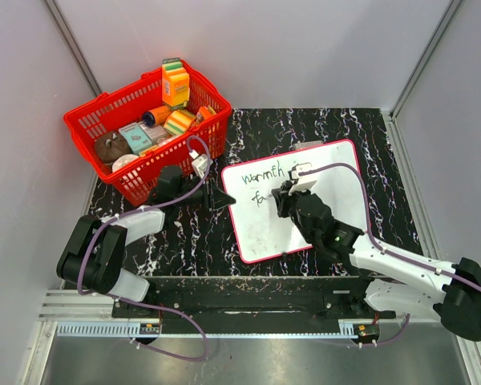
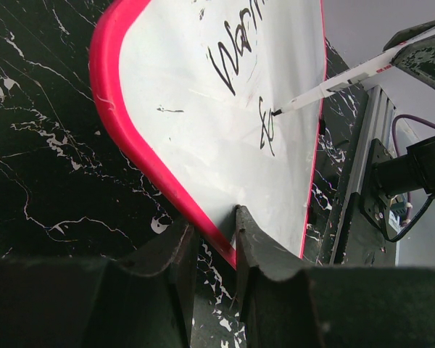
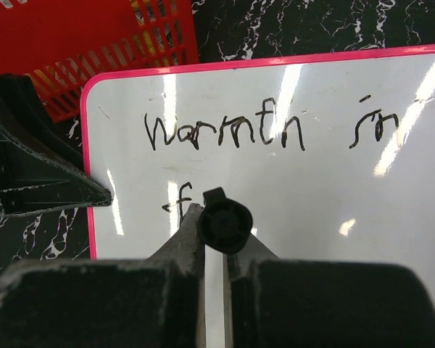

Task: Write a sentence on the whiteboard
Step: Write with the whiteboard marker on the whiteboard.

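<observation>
Whiteboard [image 1: 264, 228] reads "Warmth in", with an "f" started on the line below.
It is tilted up from the table [image 1: 361, 132] beside a red basket [image 1: 84, 124]. The left pincer [image 2: 216, 221] nips its pink edge, and the right pincer [image 3: 216, 243] is clamped on a marker [image 2: 333, 82], tip touching the board.

Bright overhead light — glare streaks the whiteboard [image 3: 312, 181]; close foreground blurred.

You are viewing: whiteboard [image 1: 260, 224] tilted up from the table [image 1: 369, 128]. Basket [image 1: 88, 120] is standing behind-left of it, with packets [image 1: 175, 84] sitting inside. Left gripper [image 1: 222, 199] is straddling the board's left edge. Right gripper [image 1: 282, 195] is hanging over its middle, with the marker [image 2: 333, 83] tip resting on the board.
</observation>
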